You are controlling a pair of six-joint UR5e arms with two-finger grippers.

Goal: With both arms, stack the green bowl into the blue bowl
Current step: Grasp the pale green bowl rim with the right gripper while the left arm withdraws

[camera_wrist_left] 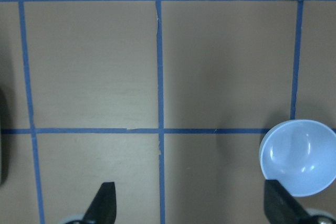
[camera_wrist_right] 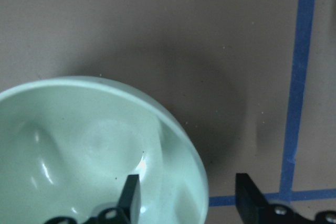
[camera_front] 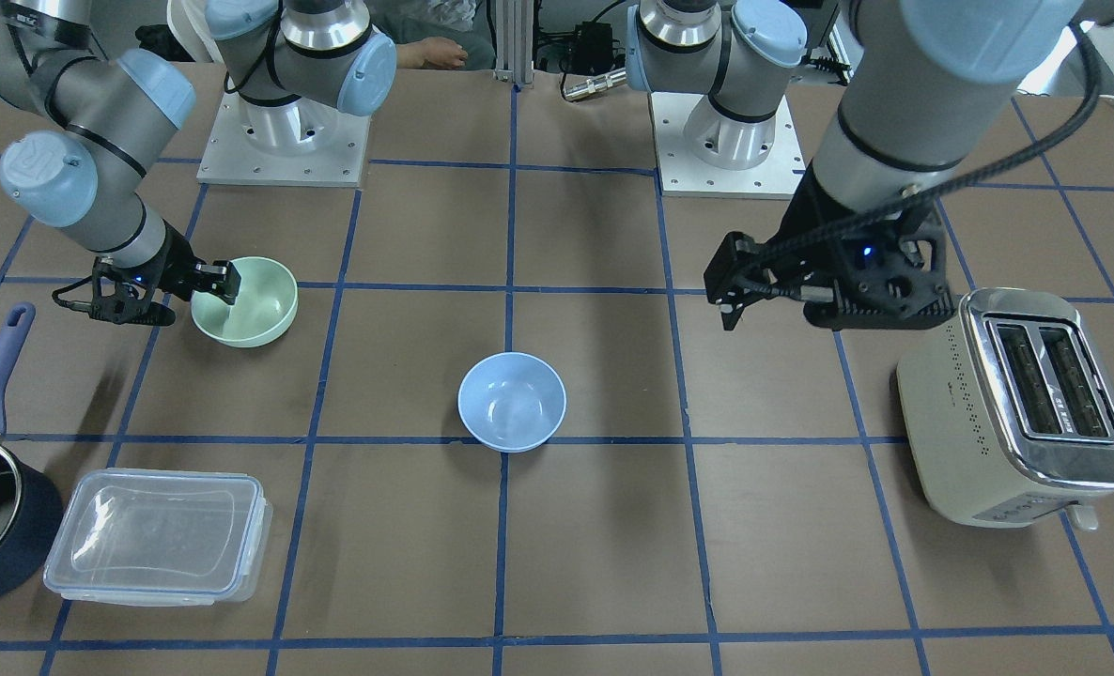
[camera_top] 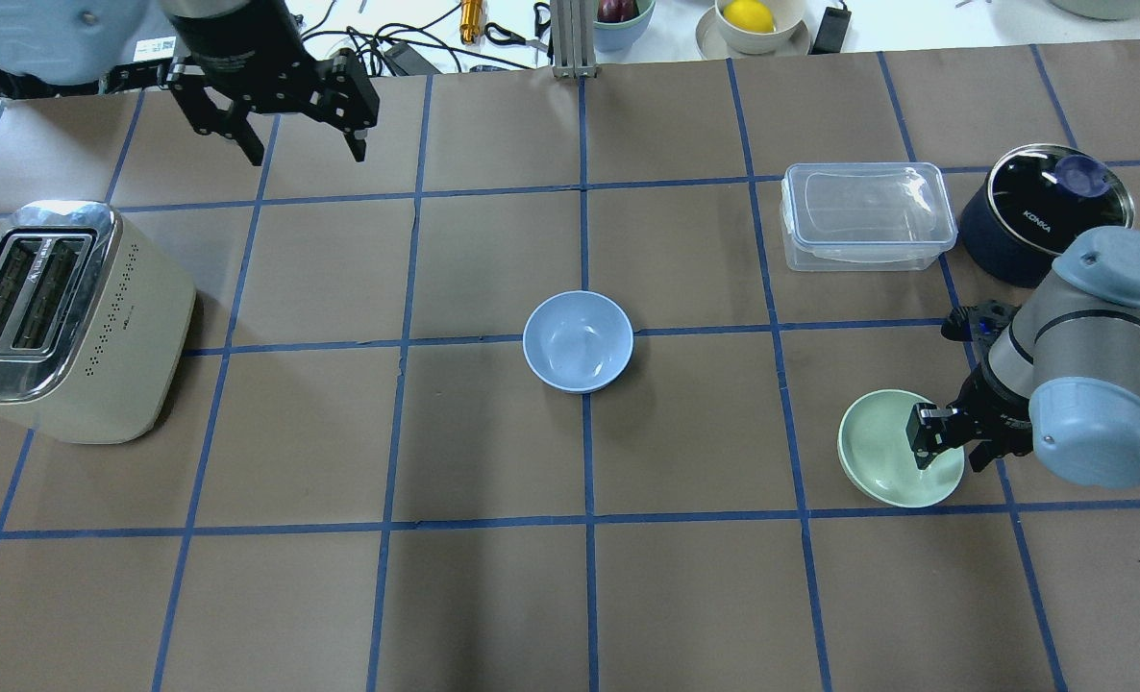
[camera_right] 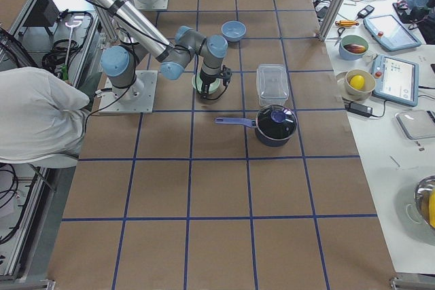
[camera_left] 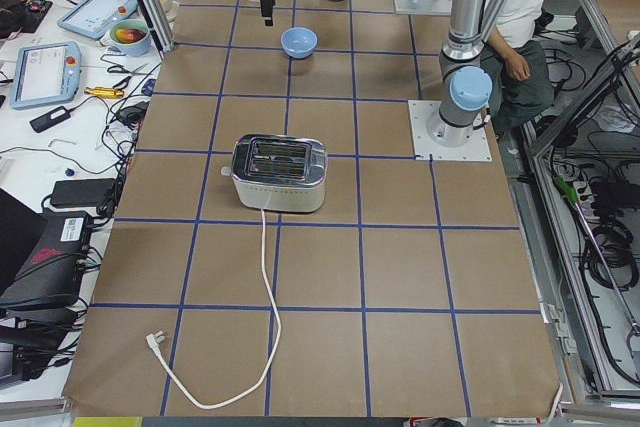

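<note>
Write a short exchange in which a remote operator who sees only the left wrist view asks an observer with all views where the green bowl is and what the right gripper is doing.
Operator: I see only the blue bowl and bare table. Where is the green bowl?
Observer: On the robot's right side of the table, well apart from the blue bowl, near a clear lidded box.
Operator: Is the right gripper at it?
Observer: Yes. It is open and straddles the rim, one finger inside the bowl and one outside.
Operator: What stands on my side?
Observer: A cream toaster, further to the robot's left than the left gripper.
</note>
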